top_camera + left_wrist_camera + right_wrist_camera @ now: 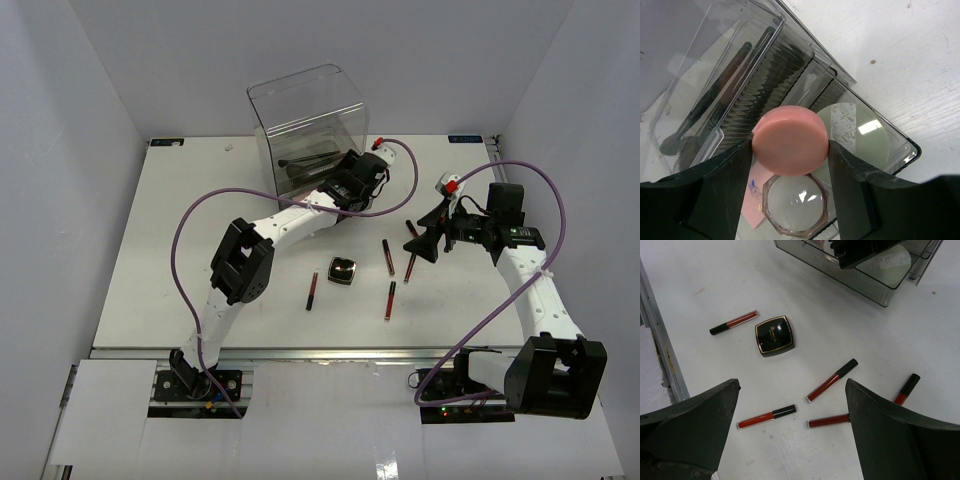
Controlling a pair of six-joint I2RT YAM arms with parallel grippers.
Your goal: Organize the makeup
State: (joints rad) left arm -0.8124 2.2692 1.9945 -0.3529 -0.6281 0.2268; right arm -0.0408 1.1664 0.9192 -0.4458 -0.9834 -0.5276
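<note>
Only the left wrist view showed the grip. The left gripper (790,150) was closed on the small pink jar (790,135), one finger pressed to each side of its round salmon-pink top. It was held over the open drawer (897,145) of the acrylic box (308,125).

In the drawer beneath lay a round pale green tin (860,137) with a patterned strip, a clear octagonal piece (795,205) and a corner of the pink palette (754,202). The black brush (705,117) lay in the ribbed compartment alongside.

In the top view the jar was hidden behind the wrist.

Right wrist view: the right gripper (792,385) was spread wide with nothing between the fingers, hovering over the table (700,270). Below it five red-and-black tubes (831,380) lay flat, scattered apart from one another. The black square compact (774,335), gold-edged and glossy, sat among them.
</note>
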